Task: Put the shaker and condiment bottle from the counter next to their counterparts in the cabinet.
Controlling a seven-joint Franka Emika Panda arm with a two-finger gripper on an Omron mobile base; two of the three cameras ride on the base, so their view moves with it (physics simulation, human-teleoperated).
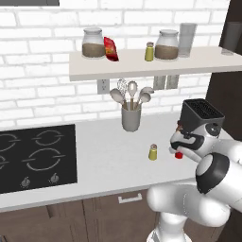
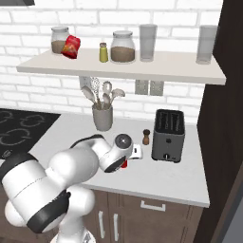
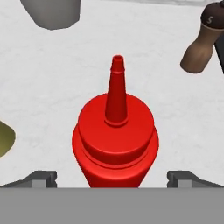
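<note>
Condiment bottle (image 3: 115,135) upright on bench (image 1: 108,156), centred between fingers (image 3: 46,178), shaker (image 1: 153,151) just beside. Fingers spread fully, holding nothing. Bottle likely light, slick plastic, slightly squeezable, tippy; grip wide body below shoulder, not thin nozzle. Counterparts wait on cabinet (image 1: 142,69) shelf.

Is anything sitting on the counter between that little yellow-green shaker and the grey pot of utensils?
No. In the left base view, the counter between the shaker and the utensil pot is bare.
</note>
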